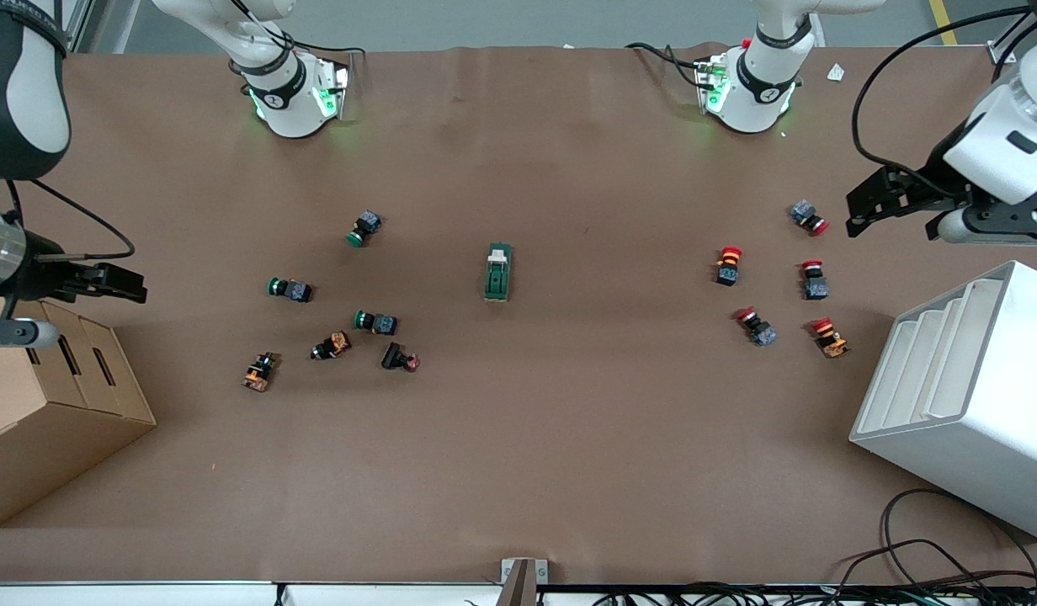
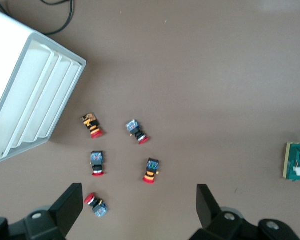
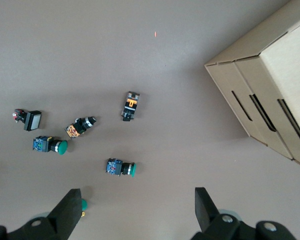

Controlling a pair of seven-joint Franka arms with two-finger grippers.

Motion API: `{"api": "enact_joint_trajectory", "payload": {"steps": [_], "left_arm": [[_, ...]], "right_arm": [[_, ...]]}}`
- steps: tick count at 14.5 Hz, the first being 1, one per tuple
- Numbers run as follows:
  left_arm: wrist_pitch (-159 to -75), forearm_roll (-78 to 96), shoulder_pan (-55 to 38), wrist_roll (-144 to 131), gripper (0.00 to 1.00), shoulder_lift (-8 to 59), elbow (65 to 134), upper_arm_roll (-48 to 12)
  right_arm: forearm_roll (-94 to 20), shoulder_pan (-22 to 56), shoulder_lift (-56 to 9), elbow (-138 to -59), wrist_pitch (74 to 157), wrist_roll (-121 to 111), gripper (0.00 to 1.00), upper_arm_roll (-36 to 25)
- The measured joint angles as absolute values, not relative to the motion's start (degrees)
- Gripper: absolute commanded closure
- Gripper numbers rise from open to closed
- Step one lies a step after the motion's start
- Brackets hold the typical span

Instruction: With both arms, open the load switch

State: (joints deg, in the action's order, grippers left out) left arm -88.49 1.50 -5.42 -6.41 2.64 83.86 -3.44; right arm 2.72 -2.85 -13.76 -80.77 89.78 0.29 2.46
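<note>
The load switch (image 1: 498, 272), a dark-green block with a cream toggle at the end nearer the arm bases, lies flat at the middle of the table. It also shows at the edge of the left wrist view (image 2: 295, 162). My left gripper (image 1: 855, 215) hangs open over the table at the left arm's end, above a group of red push buttons, well apart from the switch. Nothing is between its fingers (image 2: 70, 206). My right gripper (image 1: 135, 284) hangs open and holds nothing at the right arm's end, over the table beside the cardboard box. The switch is out of the right wrist view.
Several red-capped push buttons (image 1: 729, 265) lie toward the left arm's end and several green and black ones (image 1: 365, 227) toward the right arm's end. A white slotted rack (image 1: 965, 387) and a cardboard box (image 1: 55, 404) stand at the table's two ends.
</note>
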Motion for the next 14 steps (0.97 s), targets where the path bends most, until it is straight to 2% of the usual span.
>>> {"api": "enact_joint_trajectory", "payload": {"steps": [7,11,14], "left_arm": [[-88.4,1.53,-4.27,-5.18,0.0,-3.75,91.24,-3.53],[-91.1,1.16,-4.27,-5.13,0.0,-7.48,96.34,-3.64],[-92.03,0.57,-4.27,-4.97,0.0,-8.23,97.96,-3.85]], "right_arm": [[2.63,-2.88,-13.73,-78.63,85.59,0.25,0.0,3.03],[1.93,-2.99,-13.73,-78.61,83.11,0.25,0.0,3.08],[1.56,-3.21,-13.73,-78.47,82.27,0.25,0.0,3.01]]}}
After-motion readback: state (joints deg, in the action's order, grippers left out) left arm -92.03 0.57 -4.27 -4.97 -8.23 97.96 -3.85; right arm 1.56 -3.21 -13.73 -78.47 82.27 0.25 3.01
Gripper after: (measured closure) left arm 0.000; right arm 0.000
